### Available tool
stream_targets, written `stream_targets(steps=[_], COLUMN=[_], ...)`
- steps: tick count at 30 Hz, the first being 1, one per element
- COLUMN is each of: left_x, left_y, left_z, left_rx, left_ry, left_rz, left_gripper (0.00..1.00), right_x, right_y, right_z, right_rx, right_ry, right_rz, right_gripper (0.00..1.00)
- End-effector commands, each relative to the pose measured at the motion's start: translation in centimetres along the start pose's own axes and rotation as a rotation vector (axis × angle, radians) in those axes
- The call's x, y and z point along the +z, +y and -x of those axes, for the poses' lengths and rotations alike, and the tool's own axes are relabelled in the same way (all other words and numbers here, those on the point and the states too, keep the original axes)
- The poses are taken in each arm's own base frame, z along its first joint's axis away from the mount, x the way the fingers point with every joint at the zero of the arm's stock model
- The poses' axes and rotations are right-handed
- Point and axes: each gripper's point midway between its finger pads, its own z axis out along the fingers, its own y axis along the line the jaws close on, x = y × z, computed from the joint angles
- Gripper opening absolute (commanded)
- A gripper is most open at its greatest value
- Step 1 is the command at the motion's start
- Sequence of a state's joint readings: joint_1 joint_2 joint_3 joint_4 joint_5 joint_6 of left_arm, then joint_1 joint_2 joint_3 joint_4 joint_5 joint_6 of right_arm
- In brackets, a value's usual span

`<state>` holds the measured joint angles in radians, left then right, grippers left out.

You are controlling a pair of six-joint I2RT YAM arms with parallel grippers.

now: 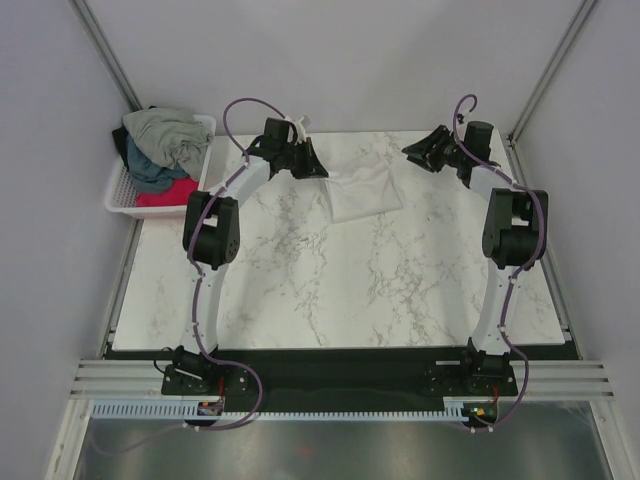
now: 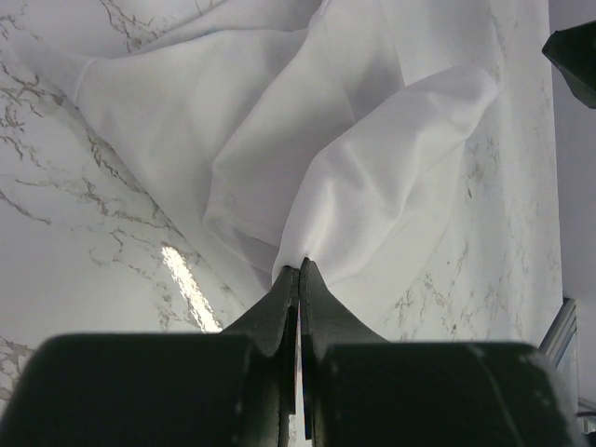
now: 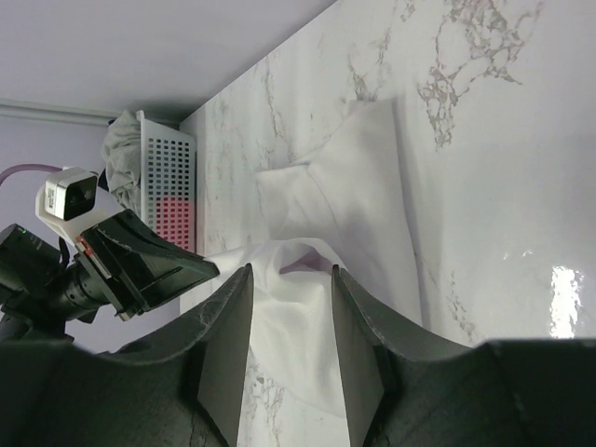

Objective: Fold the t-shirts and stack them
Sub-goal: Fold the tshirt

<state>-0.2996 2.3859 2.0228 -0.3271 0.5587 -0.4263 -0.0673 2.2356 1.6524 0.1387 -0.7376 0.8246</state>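
Note:
A white t-shirt [image 1: 364, 190] lies crumpled at the back middle of the marble table. My left gripper [image 1: 314, 168] is shut on a fold of it [image 2: 372, 177] at the shirt's left edge and lifts that part. My right gripper [image 1: 415, 152] is open, to the right of the shirt, jaws apart with white cloth [image 3: 298, 307] showing between and beyond them, not gripped. Grey-green [image 1: 168, 135], dark teal [image 1: 150, 172] and red-pink [image 1: 168, 192] shirts lie heaped in the basket.
A white lattice basket [image 1: 118, 196] stands off the table's back left corner; it also shows in the right wrist view [image 3: 168, 158]. The left gripper appears in the right wrist view [image 3: 140, 265]. Grey walls and frame posts close in the back and sides.

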Motion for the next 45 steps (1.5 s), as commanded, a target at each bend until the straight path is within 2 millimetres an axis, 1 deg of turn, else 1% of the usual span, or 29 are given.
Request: stream_targets(steps=[1, 5, 10, 15, 19, 21, 22, 28, 36, 41, 45], left_x=[-2.8, -3.1, -3.4, -3.3, -3.2, -3.0, -2.9, -2.7, -2.7, -2.8, -2.9], left_y=[-3.5, -3.9, -4.6, -4.9, -5.0, -4.9, -5.0, -5.1, -5.2, -5.2, -5.2], left_z=[3.3, 3.7, 3.6, 3.2, 2.8, 2.7, 2.6, 2.4, 2.2, 2.3, 2.3], left_rx=[0.107, 0.114, 0.112, 0.111, 0.109, 0.107, 0.108, 0.111, 0.117, 0.118, 0.124], left_ry=[-0.087, -0.098, -0.094, -0.087, -0.079, -0.075, -0.075, -0.07, -0.065, -0.069, -0.067], left_rz=[-0.035, -0.04, -0.058, -0.061, -0.063, -0.061, -0.06, -0.062, -0.057, -0.055, -0.053], left_gripper=[0.02, 0.02, 0.02, 0.02, 0.02, 0.02, 0.02, 0.02, 0.02, 0.02, 0.02], right_x=[-0.4, 0.0, 0.6, 1.9, 3.0, 3.2, 4.0, 4.9, 4.9, 5.4, 5.8], right_y=[1.3, 0.4, 0.7, 0.1, -0.4, -0.6, 0.1, 0.7, 1.8, 1.3, 0.9], right_z=[0.0, -0.3, -1.4, -2.4, -3.9, -4.1, -5.2, -5.2, -4.3, -4.2, -4.7], right_rx=[-0.052, -0.045, -0.03, -0.02, -0.009, -0.007, -0.015, -0.032, -0.052, -0.061, -0.068], right_ry=[0.007, 0.018, 0.051, 0.074, 0.108, 0.113, 0.135, 0.135, 0.117, 0.111, 0.123], right_rz=[0.025, 0.02, 0.039, 0.035, 0.033, 0.032, 0.042, 0.058, 0.084, 0.078, 0.083], right_gripper=[0.47, 0.48, 0.5, 0.51, 0.52, 0.52, 0.51, 0.51, 0.5, 0.5, 0.46])
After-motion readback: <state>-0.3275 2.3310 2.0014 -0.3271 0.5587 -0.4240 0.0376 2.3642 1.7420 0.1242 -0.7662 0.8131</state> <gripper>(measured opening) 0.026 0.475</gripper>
